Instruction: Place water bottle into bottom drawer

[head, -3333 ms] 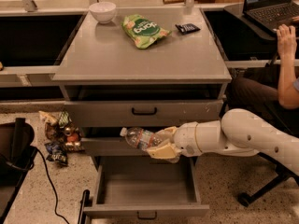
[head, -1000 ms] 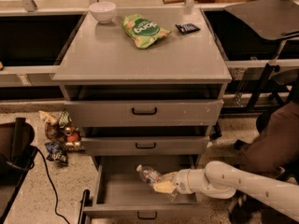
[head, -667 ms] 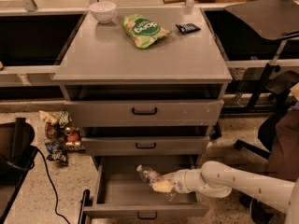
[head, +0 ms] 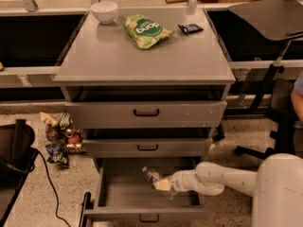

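Bottom drawer (head: 142,215) stood pulled out, its front nearest the camera, interior floor bare and grey. Arm (head: 222,176) reached into it from the drawer's right side. Gripper (head: 161,183) sat inside the drawer, right of its centre and above its floor. Water bottle (head: 151,174) lay tilted at the gripper tip, within the drawer's walls, apparently not yet resting on the floor.

Judged step: setting down and letting go. To do it well: lower until the bottle is close over the drawer floor, keep clear of the drawer's right wall and back, part the jaws only then so it does not drop and roll, and withdraw without snagging the drawer above.

Jaws: closed narrowly, pinching the water bottle at its lower end; nothing else touched, as far as visible.

Behind and above the bottom drawer: middle drawer (head: 147,147) and top drawer (head: 147,113), both shut. Farther up, cabinet top (head: 142,60) carried green snack bag (head: 143,30), white bowl (head: 104,11), black packet (head: 190,28).
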You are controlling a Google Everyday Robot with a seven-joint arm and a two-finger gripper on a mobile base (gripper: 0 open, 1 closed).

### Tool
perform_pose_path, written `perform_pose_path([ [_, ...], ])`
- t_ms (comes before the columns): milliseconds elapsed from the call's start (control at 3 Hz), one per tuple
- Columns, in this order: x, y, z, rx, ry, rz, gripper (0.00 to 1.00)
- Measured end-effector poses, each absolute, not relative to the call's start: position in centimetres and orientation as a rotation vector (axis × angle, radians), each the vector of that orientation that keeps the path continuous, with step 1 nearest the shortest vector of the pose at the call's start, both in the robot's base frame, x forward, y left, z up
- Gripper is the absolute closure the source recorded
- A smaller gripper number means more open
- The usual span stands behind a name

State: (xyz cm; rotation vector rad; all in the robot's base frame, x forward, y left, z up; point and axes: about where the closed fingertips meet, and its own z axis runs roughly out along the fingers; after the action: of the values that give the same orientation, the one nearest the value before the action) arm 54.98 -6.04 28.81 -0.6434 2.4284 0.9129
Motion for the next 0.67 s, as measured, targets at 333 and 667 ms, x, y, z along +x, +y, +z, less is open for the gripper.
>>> perform_pose_path([
  [333, 56.7, -6.6, 24.8, -0.573, 2.473, 0.904, 1.00],
  [667, 57.7, -7.0, 22.4, -0.519, 2.453, 0.909, 1.00],
])
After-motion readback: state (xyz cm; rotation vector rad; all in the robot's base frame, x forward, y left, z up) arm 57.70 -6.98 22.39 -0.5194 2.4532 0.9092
